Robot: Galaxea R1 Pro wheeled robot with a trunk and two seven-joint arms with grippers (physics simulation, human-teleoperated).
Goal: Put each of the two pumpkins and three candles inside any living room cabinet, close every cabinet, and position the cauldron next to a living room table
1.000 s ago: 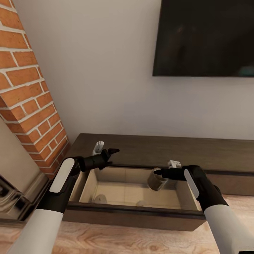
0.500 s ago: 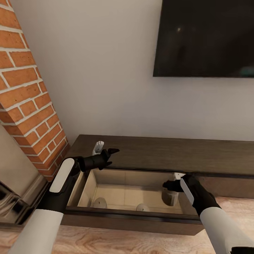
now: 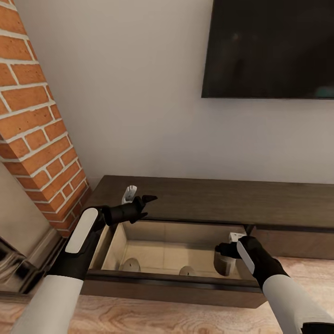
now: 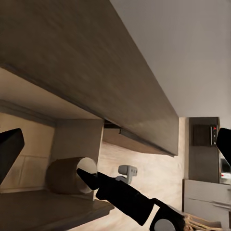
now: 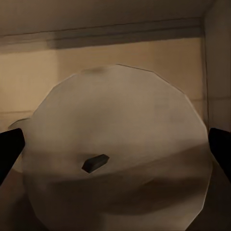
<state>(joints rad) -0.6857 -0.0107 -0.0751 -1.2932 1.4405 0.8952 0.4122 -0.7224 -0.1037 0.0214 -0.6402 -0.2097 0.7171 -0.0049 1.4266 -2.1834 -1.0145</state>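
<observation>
While the third candle [image 3: 221,262] sits low in the right end of the open drawer [image 3: 176,278], at the lower centre-right of the head view, the right pincer [image 3: 221,253] is at its top, and I judge this to be the set-down step for the last candle. From the right wrist view the candle's pale top with its dark wick [image 5: 95,163] lies between the two finger tips at the frame's edges; whether they are pinching the candle or have just let go I cannot tell. Two more candles [image 3: 131,265] [image 3: 187,271] rest on the pale drawer floor, left and centre, well apart from this one.

If the grip is not yet released, the next move calls for spreading the fingers, then lifting straight up, since the drawer's right wall and front lip stand close beside the hand. Pushing the drawer shut would follow.

Up and left, the left pincer [image 3: 139,197] hangs spread and empty above the cabinet [image 3: 208,199] top near the drawer's back-left corner. Open room lies above the drawer; the brick column [image 3: 37,125] hems the left, and the dark screen [image 3: 269,46] hangs well above.
</observation>
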